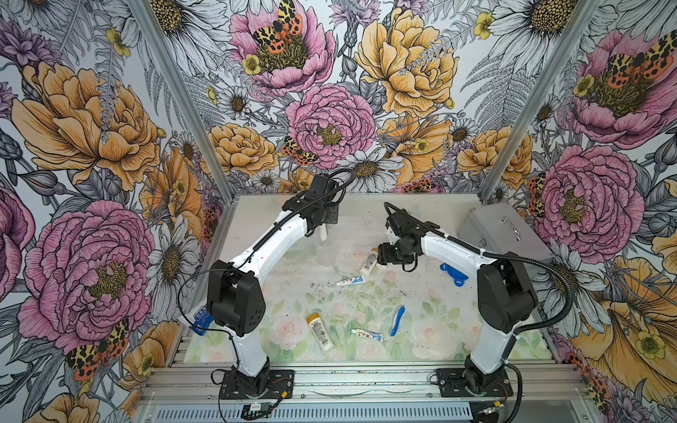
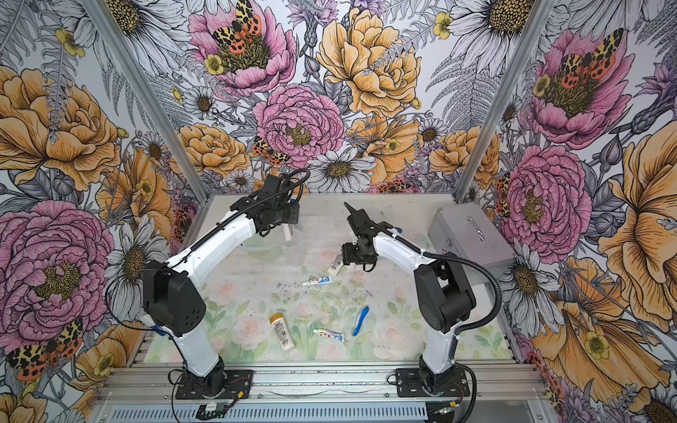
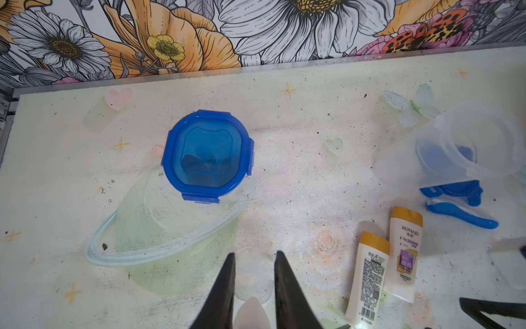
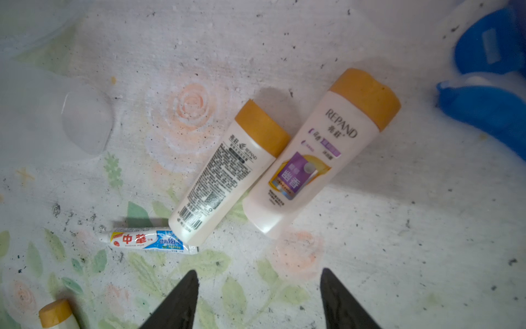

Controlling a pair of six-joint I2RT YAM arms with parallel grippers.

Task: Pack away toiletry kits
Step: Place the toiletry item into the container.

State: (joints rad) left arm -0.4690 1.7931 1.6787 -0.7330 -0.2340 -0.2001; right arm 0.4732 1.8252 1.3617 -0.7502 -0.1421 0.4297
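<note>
Stage: early, in my judgement; no kit confirmed packed.
Right claw (image 4: pixel 259 280): jaws apart, empty, above two small white orange-capped bottles (image 4: pixel 227 173) lying on the counter (image 1: pixel 432 293).
Left claw (image 3: pixel 254 253): narrow gap; grip cannot be told.
Also loose: third bottle (image 1: pixel 320 331), white-blue toothpaste tubes (image 1: pixel 351 281), blue toothbrush (image 1: pixel 397 320).
Containers: tipped clear plastic cup (image 3: pixel 466 148); blue four-tab lid (image 3: pixel 207 155) at the back.

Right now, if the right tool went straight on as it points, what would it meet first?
Probably the barcode-side bottle or the purple-label bottle, lying side by side ahead of the open right tool, only bare mat between. Depth is unclear; it might touch the mat first.
</note>
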